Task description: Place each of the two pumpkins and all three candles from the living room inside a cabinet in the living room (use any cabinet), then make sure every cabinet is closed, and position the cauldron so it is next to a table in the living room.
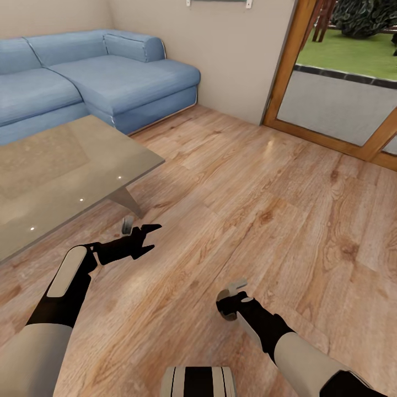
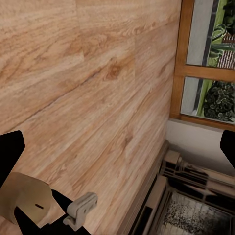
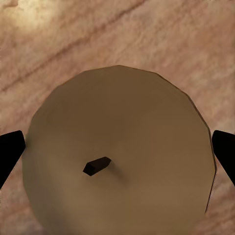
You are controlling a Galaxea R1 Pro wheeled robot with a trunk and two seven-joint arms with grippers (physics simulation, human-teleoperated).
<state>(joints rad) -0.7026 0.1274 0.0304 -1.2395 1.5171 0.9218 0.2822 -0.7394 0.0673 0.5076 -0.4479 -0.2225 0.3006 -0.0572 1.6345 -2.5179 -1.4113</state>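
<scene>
Head view: the glass-topped table (image 1: 60, 165) stands at the left, its grey leg (image 1: 125, 201) reaching down to the wooden floor (image 1: 264, 209). Behind it, far left, sits a blue sofa (image 1: 99, 77). At the far right a wood-framed glass door (image 1: 342, 82) opens onto green lawn. The left gripper (image 1: 149, 237) hovers over the floor just near the table's near right corner, its black jaws spread with nothing between them. The right gripper (image 1: 234, 303) hangs low over the floor, right of centre and nearer the robot, with a candle (image 1: 225, 306) between its jaws; the candle shows here as a small pale round shape at the tip.

Left wrist view: the two black fingertips (image 2: 11, 156) sit far apart at the picture's edges, so the jaws are wide open. Between them lies bare floor, with the door frame (image 2: 177, 73) and plants beyond the glass. The right gripper (image 2: 73, 215) shows here too, holding the beige candle (image 2: 27, 200).

Right wrist view: the candle (image 3: 120, 152) is seen end-on, a pale beige disc with a short dark wick (image 3: 97, 166), over the floor. A black fingertip (image 3: 10, 152) stands at each side of it, pinching it.
</scene>
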